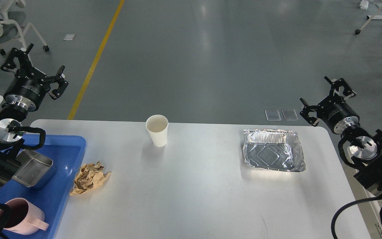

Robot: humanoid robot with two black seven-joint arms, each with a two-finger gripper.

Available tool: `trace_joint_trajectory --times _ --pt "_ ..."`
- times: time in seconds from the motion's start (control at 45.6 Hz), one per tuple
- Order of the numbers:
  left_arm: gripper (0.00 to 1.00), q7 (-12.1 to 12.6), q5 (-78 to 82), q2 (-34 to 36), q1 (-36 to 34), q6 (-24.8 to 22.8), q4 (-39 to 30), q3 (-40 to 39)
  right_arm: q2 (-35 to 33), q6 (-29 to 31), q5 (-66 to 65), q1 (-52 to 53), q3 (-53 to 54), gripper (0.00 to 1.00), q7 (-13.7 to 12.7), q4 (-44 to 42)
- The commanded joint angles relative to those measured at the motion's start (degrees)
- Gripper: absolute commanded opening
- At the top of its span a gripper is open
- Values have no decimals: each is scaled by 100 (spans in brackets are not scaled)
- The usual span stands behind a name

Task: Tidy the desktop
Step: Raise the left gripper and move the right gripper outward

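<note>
Both arms hang off the desktop, jaws spread, holding nothing. The left gripper hovers past the far-left corner; the crumpled paper lies near-right of it, much closer than to the right gripper.

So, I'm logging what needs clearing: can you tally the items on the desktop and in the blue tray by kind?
Paper cup: 1
Foil tray: 1
Crumpled brown paper: 1
Metal box: 1
Pink mug: 1
Teal cup: 1
Total: 6. The first three sit on the desktop; the box, mug and teal cup are in the blue tray.
</note>
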Motion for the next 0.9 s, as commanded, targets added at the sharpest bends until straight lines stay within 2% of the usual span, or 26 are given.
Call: trace_joint_trajectory --times 0.0,0.285,0.482,0.592,0.789,0.877 --pt "97 467 -599 -275 138 109 8 -488 -89 0 -451 19 -264 100 13 8" --pt "97 476 -871 -293 323 250 87 -945 -423 52 -1462 335 -1336 100 110 60" --pt "97 476 -872 -276 437 215 87 -981 -889 61 -2349 686 -2531 100 198 631" --pt "97 476 -872 -284 481 197 78 -989 -1644 61 -3113 888 -3007 100 286 1667" --pt "98 476 -863 -293 481 118 69 -972 -3156 52 -4415 968 -3033 100 277 3943" --pt "98 484 -863 -311 499 83 52 -954 -3718 61 -4609 968 -3025 100 268 4612"
